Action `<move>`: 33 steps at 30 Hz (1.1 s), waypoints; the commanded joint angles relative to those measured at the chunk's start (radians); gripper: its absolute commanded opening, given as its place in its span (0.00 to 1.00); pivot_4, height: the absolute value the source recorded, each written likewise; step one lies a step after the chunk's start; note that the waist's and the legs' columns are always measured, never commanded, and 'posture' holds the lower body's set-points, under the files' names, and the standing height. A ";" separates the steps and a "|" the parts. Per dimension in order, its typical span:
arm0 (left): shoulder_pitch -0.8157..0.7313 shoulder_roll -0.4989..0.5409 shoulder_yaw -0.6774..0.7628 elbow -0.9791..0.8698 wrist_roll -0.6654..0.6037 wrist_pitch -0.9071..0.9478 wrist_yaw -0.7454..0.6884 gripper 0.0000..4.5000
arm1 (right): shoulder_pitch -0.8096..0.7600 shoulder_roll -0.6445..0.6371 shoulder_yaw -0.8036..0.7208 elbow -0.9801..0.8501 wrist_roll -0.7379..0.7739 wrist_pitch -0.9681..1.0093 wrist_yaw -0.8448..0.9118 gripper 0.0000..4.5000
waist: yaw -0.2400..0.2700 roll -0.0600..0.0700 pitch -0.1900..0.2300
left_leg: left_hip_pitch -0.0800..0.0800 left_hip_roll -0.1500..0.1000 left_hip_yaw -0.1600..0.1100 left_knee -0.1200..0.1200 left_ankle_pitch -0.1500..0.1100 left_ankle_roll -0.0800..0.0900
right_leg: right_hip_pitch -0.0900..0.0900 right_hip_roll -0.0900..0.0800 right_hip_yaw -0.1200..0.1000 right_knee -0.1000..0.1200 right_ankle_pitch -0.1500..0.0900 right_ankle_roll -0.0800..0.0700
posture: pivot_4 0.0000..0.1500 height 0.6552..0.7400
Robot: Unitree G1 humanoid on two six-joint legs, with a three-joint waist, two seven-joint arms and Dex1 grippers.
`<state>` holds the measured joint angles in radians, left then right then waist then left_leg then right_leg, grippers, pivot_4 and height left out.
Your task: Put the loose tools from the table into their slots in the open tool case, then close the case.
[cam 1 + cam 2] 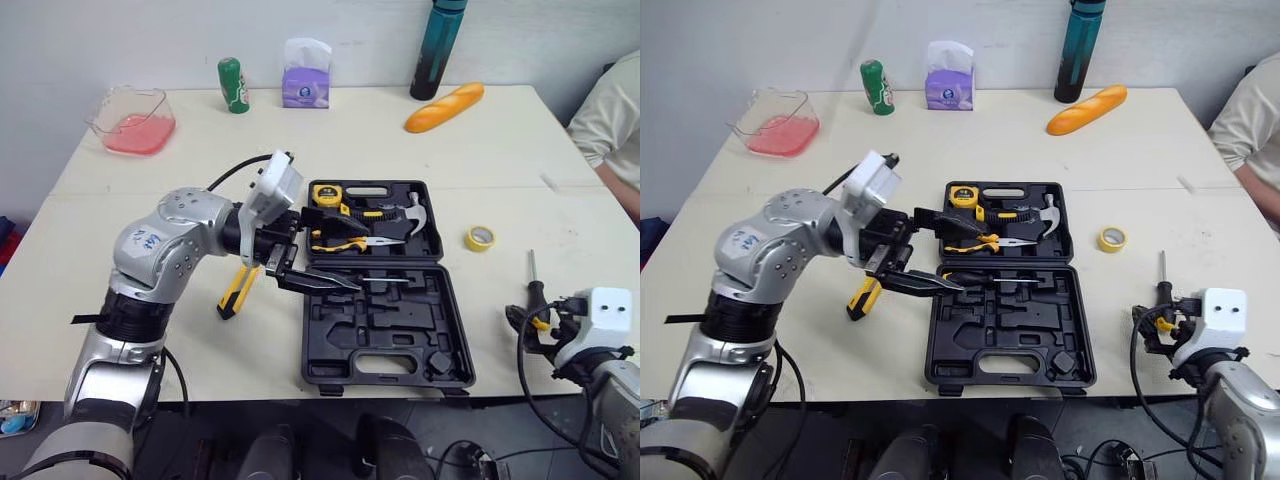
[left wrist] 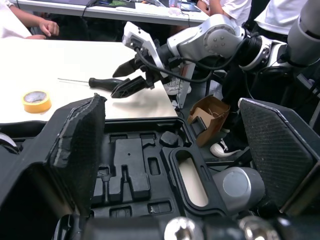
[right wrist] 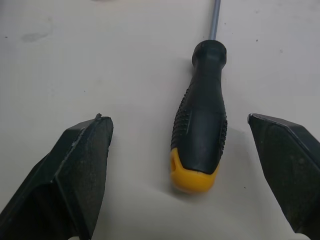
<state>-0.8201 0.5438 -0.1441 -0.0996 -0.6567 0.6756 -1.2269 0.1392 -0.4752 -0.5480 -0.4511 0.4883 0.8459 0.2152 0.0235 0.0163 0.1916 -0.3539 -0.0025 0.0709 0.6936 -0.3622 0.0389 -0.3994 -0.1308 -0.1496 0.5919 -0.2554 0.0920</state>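
Screwdriver (image 3: 200, 125) lies flat on the table (image 1: 500, 150), handle straight between the right claw's (image 3: 173, 120) fingers, shaft running away from the claw. Claw spread wide, pads (image 3: 80, 165) clear of the handle on both sides, nothing pinched. Looks like the pickup step for this tool. Next it likely needs a short drop, then a squeeze across the ribbed middle of the handle. The handle is rounded black rubber with a yellow butt cap and a thin bare-metal shaft, so it may roll if nudged off centre.

Tool case (image 1: 385, 340) sits well off to that claw's inner side, lid open. It's hard black moulded plastic with shaped recesses, most of the near half unfilled. Left claw (image 1: 960, 253) hangs spread over the case's middle, holding nothing. Below its wrist, a yellow-and-black tool (image 1: 236, 290) lies on the table beside the case.
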 commanded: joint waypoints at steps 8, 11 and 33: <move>-0.017 -0.021 0.005 -0.006 0.013 -0.027 -0.017 1.00 | -0.024 0.015 -0.009 0.077 -0.057 -0.094 -0.033 0.34 | 0.002 0.000 0.000 | 0.000 0.000 0.000 0.000 0.000 0.000 | 0.000 0.000 0.000 0.000 0.000 0.000 | 1.00 0.90; -0.013 -0.020 0.008 -0.008 0.014 -0.030 -0.019 1.00 | -0.006 0.014 -0.027 0.043 -0.045 -0.093 -0.031 0.23 | 0.003 0.000 0.000 | 0.000 0.000 -0.001 0.000 0.000 0.001 | 0.000 -0.001 0.000 0.000 0.000 0.000 | 1.00 0.90; 0.221 0.186 0.047 -0.091 0.139 -0.116 0.016 1.00 | -0.367 -0.660 0.376 -0.021 0.206 -0.070 0.820 0.23 | 0.006 -0.006 0.008 | -0.004 0.001 -0.002 0.000 0.000 0.001 | -0.004 -0.004 -0.001 -0.002 0.000 0.000 | 1.00 0.90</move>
<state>-0.5966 0.7248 -0.1135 -0.1507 -0.5204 0.5714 -1.2203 -0.1833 -1.1166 -0.2473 -0.4912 0.7299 0.8013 0.9838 0.0299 0.0101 0.1993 -0.3598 -0.0023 0.0672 0.6942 -0.3624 0.0405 -0.4037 -0.1353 -0.1522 0.5892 -0.2552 0.0920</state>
